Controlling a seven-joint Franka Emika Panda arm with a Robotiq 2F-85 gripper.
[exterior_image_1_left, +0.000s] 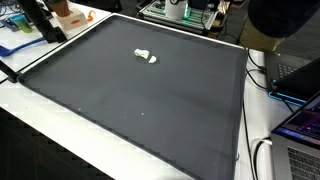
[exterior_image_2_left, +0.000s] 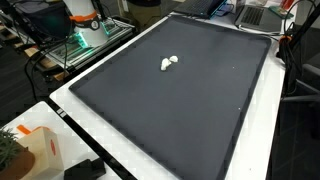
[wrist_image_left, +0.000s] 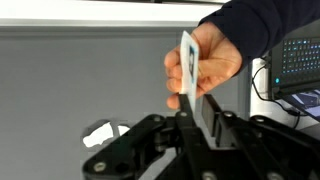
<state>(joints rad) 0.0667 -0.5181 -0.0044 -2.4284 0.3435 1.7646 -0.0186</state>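
Observation:
In the wrist view my gripper (wrist_image_left: 197, 112) points down over a dark mat (wrist_image_left: 80, 70). A person's hand (wrist_image_left: 215, 60) holds a thin white and blue card (wrist_image_left: 189, 62) upright, its lower edge reaching down between my fingers. The jaws stand close together with only a slim gap; I cannot tell whether they pinch the card. Below and to the left a small white object (wrist_image_left: 98, 133) lies on the mat. Both exterior views show that white object (exterior_image_1_left: 146, 56) (exterior_image_2_left: 169, 63) on the black mat (exterior_image_1_left: 150, 115) (exterior_image_2_left: 190, 115), but not the gripper.
A white table border (exterior_image_2_left: 110, 150) frames the mat. An orange and white box (exterior_image_1_left: 68, 14) (exterior_image_2_left: 40, 150) sits at one corner. Laptops (exterior_image_1_left: 300, 135) and cables (exterior_image_1_left: 262, 155) lie along one side. A lit laptop keyboard lies behind the hand.

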